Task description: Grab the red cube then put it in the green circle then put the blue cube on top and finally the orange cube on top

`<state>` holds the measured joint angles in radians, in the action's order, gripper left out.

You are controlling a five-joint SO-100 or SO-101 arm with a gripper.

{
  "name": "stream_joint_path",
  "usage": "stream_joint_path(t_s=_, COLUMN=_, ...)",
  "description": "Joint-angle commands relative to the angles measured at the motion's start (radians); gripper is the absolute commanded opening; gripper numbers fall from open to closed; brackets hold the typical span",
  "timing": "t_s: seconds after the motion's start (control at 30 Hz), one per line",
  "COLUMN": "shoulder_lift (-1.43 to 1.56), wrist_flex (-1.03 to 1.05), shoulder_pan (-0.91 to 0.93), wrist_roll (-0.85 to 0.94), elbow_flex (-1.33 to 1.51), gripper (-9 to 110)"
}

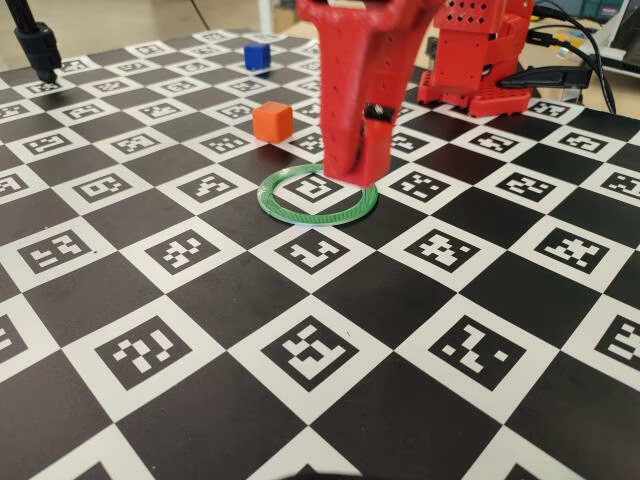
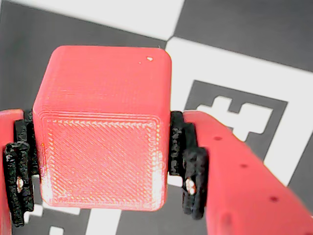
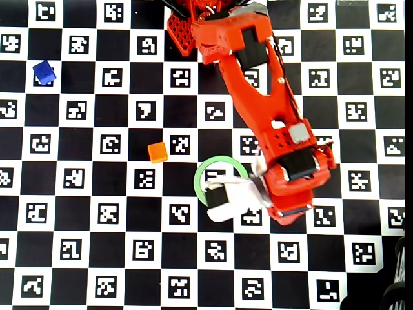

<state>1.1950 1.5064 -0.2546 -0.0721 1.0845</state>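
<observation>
In the wrist view the red cube [image 2: 102, 132] fills the space between the black pads of my gripper [image 2: 103, 169], which is shut on it from both sides. In the fixed view my gripper [image 1: 350, 172] points down over the back right part of the green circle [image 1: 317, 221], and I cannot pick the cube out from the red fingers. From overhead the arm's wrist covers the lower right of the green circle [image 3: 204, 165]. Left of the ring sits the orange cube [image 1: 272, 121] [image 3: 157, 152]. The blue cube [image 1: 258, 56] [image 3: 44, 72] is at the far left.
The arm's red base [image 1: 480, 60] stands at the back right with cables [image 1: 590, 50] beside it. A black stand [image 1: 35, 45] rises at the back left corner. The mat is a black and white checkerboard with printed markers.
</observation>
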Motion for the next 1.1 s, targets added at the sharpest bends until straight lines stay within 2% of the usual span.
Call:
stream_joint_path(t_s=0.0, shoulder_lift=0.244, wrist_flex=-0.015, shoulder_pan=0.044, wrist_roll=-0.018, elbow_flex=0.057, gripper=5)
stream_joint_path(t_s=0.33, shoulder_lift=0.469, wrist_flex=-0.017, shoulder_pan=0.101, wrist_roll=-0.031, elbow_flex=0.268, gripper=5)
stream_joint_path(t_s=0.7, shoulder_lift=0.591, wrist_flex=-0.08, shoulder_pan=0.121, wrist_roll=-0.025, elbow_flex=0.419, gripper=5)
stream_joint_path(t_s=1.07, shoulder_lift=0.574, wrist_flex=-0.284, shoulder_pan=0.192, wrist_roll=0.003, elbow_flex=0.624, gripper=5)
